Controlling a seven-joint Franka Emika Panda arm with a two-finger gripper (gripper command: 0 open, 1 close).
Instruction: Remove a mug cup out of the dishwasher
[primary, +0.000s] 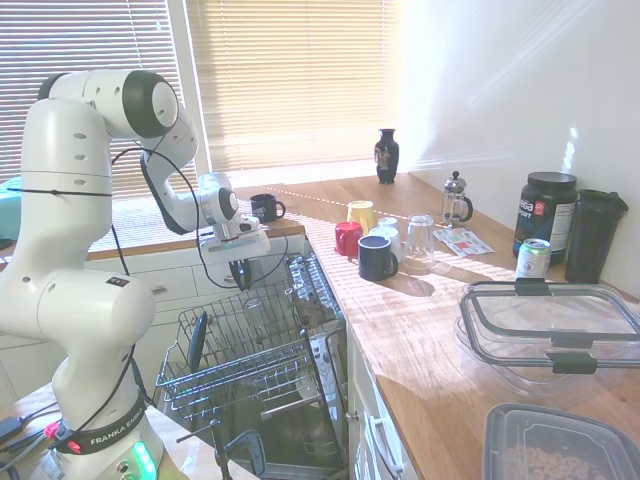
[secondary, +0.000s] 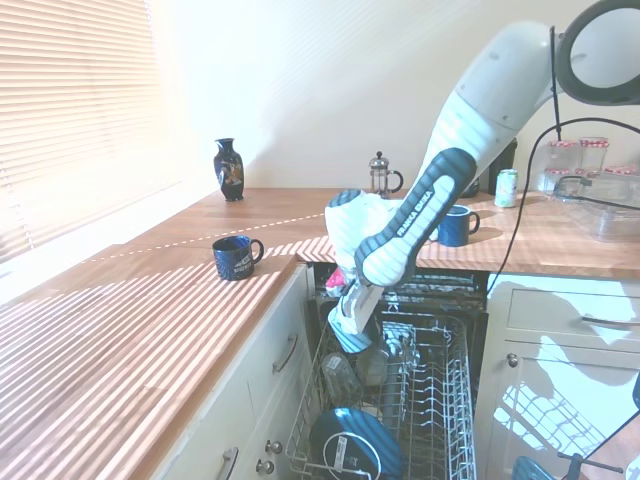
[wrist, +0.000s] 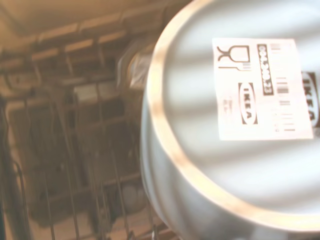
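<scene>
The wooden surface (primary: 440, 330) runs in an L around the room, under the blinds in both exterior views. Set into it, the dishwasher (primary: 300, 400) stands with its upper wire rack (primary: 240, 360) pulled out; the first exterior view shows the rack from the side, while the second exterior view looks down its length and shows a dark round dish (secondary: 355, 445) standing in its near end.

The white arm (primary: 70, 260) bends down over the rack, and its hand (primary: 243, 268) hangs just above the wires. In the first exterior view the hand is a small dark shape below the wrist; in the second the forearm covers most of it, but it is clenched.

The mug cup (wrist: 235, 140) fills much of the wrist view: a grey, upturned base with a pale bare rim and a white IKEA label (wrist: 262, 87), the rack wires blurred beyond it. Neither exterior view shows it clearly; it is held in the hand.

The first exterior view shows the clear lidded containers (primary: 550, 330), the black tub (primary: 545, 215), the can (primary: 533, 258), and the cluster of red, yellow, white and navy mugs (primary: 372, 245) with a glass tumbler (primary: 418, 243). Both show the French press (primary: 456, 200), the dark vase (secondary: 228, 170) and a lone navy mug (secondary: 236, 257) on the surface near the dishwasher.
</scene>
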